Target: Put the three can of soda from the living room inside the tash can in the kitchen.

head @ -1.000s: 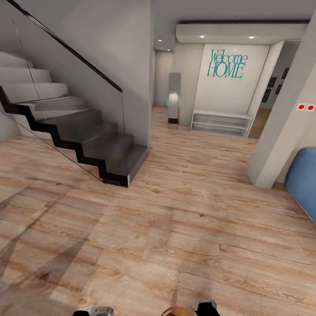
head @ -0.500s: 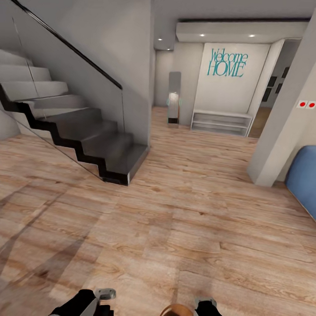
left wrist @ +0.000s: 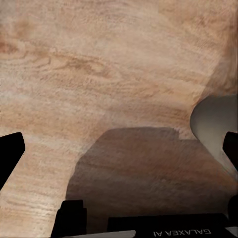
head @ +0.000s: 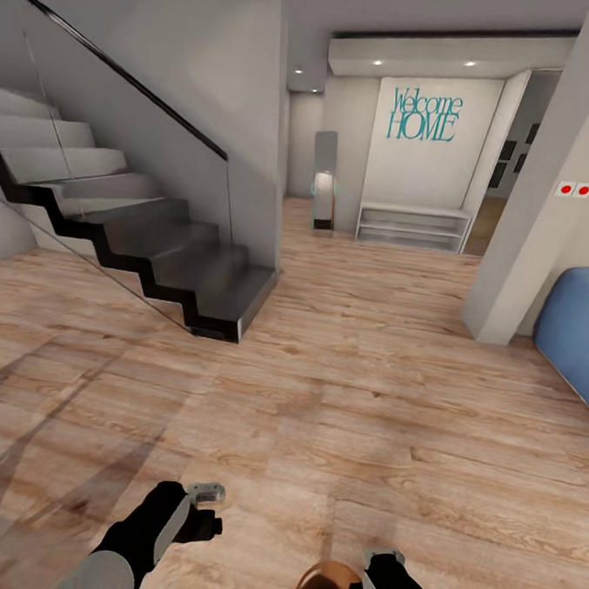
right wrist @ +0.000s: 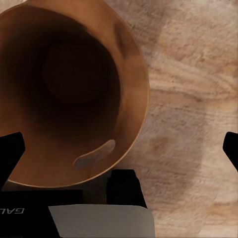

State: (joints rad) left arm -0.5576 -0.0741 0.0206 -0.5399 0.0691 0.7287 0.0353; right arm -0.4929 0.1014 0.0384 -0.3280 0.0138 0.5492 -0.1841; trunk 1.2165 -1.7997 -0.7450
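The trash can (head: 327, 586), glossy brown inside, sits at the bottom edge of the head view, right against my right gripper (head: 384, 568). In the right wrist view its open brown mouth (right wrist: 69, 89) lies close under the camera, with wood floor beyond it. It is not held: the gripper's fingers stand wide open at the rim. My left gripper (head: 205, 505) hangs over the floor ahead of me, open and empty. Its dark fingertips (left wrist: 11, 156) stand wide apart, and a pale curved shape shows beside them. No soda cans are in sight.
I am in a hallway with a wood floor (head: 366, 403). A dark staircase (head: 157, 260) with a glass rail rises at left. Ahead stand a "Welcome HOME" wall (head: 425, 118) and a low white shelf (head: 412, 228). A grey pillar (head: 544, 196) and a blue object (head: 575, 333) are at right.
My left arm has risen into the head view and reached forward. The bin and right gripper kept their place. The camera tilted down slightly.
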